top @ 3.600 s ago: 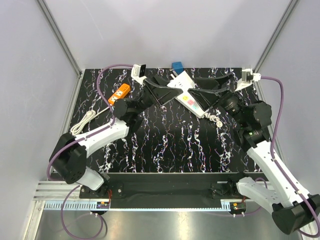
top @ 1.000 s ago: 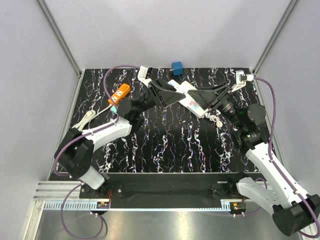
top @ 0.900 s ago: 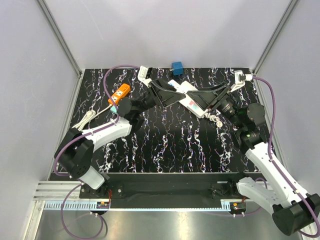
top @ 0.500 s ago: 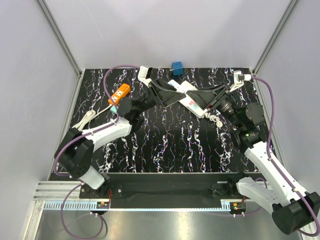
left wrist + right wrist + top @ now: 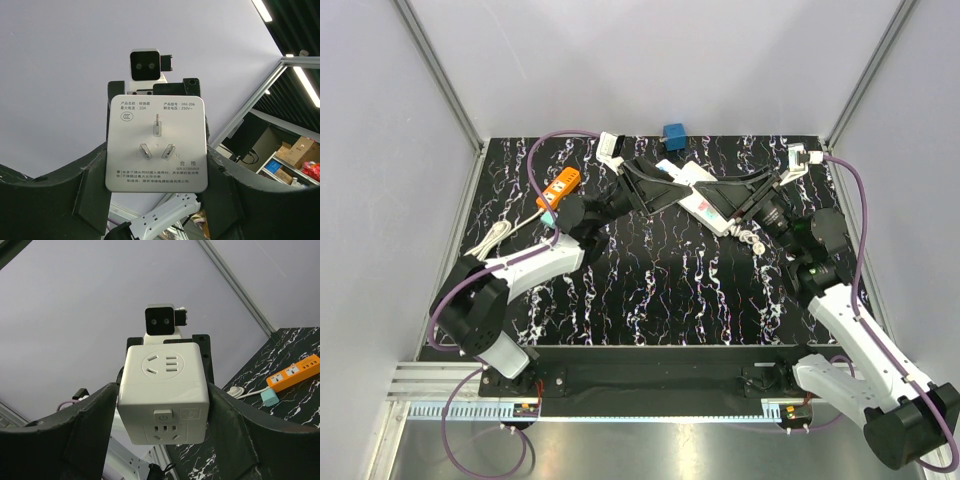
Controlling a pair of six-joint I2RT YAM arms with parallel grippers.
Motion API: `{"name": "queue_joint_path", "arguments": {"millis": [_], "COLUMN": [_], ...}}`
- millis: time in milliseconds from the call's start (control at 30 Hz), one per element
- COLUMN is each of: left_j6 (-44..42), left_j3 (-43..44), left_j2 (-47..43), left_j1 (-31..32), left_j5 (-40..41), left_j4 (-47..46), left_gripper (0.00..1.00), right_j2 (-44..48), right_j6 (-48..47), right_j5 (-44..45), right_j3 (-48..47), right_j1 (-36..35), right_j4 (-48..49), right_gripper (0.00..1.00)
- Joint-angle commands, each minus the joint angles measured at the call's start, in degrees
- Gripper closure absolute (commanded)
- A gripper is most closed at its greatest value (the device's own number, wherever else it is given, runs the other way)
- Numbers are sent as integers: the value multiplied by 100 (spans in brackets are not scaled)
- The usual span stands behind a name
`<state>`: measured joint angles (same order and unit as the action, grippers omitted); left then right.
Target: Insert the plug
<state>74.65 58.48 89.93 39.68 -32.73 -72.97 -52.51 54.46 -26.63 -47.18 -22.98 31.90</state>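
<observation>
Two grips — left pincer (image 5: 157,156) plug (image 5: 156,116), right pincer (image 5: 163,391) cube (image 5: 162,367).

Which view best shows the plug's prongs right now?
Left wrist: the three prongs face its lens squarely on the white adapter. Right wrist shows only the socket cube, no prongs. Top external shows only white casing, prongs hidden.

Plug (image 5: 156,142) face label: 10A, HM-206, 250V~, CCC mark.
</observation>
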Motion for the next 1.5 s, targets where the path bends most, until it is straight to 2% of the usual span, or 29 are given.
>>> {"name": "queue_joint_path", "arguments": {"millis": [0,67,167,233,367,467,500,533,567,600,667,700,833,967,1100,1300,1333,1433,1467], "left_j6": [-83,-56,-65,-56,5,5,14,40,84,128,286,339,401,454,682,1034,947,245,-271], "left_j3": [261,252,182,199,225,199,199,216,217,182,94,7,-257,-583,-802,-732,-776,-847,-821], "left_j2": [7,51,60,77,130,130,139,165,183,191,244,253,253,262,411,982,1017,939,895], "left_j1": [31,31,31,40,40,40,40,40,40,40,31,22,-39,-66,-197,-566,-680,-891,-935], "left_j5": [302,329,416,399,460,504,496,478,461,452,496,470,163,144,22,-769,-787,-805,-814], "left_j4": [-2257,-2248,-2248,-2248,-2248,-2248,-2248,-2248,-2248,-2257,-2248,-2248,-2248,-2248,-2248,-2178,-2065,-1056,-296], "left_gripper": [100,100,100,100,100,100,100,100,94,70,37,2,1,1,1,1,1,1,1], "right_j2": [-57,-119,-198,-146,-66,-75,-84,-84,-75,-58,117,214,592,681,707,690,698,786,821], "right_j6": [109,161,206,162,12,-14,-14,-14,-5,3,-58,-267,-927,-1148,-1463,-2166,-2211,-2325,-2343], "right_j5": [-421,-535,-676,-580,-439,-465,-466,-474,-474,-414,-229,24,518,641,1142,1924,2073,2478,2557], "right_j3": [68,86,95,208,314,306,306,323,323,332,306,262,-273,-555,-836,-1468,-1531,-1610,-1602], "right_j1": [-48,-48,-57,-57,-57,-49,-57,-57,-57,-49,-57,-57,-66,-48,-48,-48,-40,-48,-40], "right_j4": [114,211,238,246,220,229,238,307,334,343,160,-15,-1236,-1678,-2230,-3979,-4460,-5016,-5105], "right_gripper": [29,31,18,18,36,53,61,78,88,98,100,100,100,100,100,100,100,100,100]}}
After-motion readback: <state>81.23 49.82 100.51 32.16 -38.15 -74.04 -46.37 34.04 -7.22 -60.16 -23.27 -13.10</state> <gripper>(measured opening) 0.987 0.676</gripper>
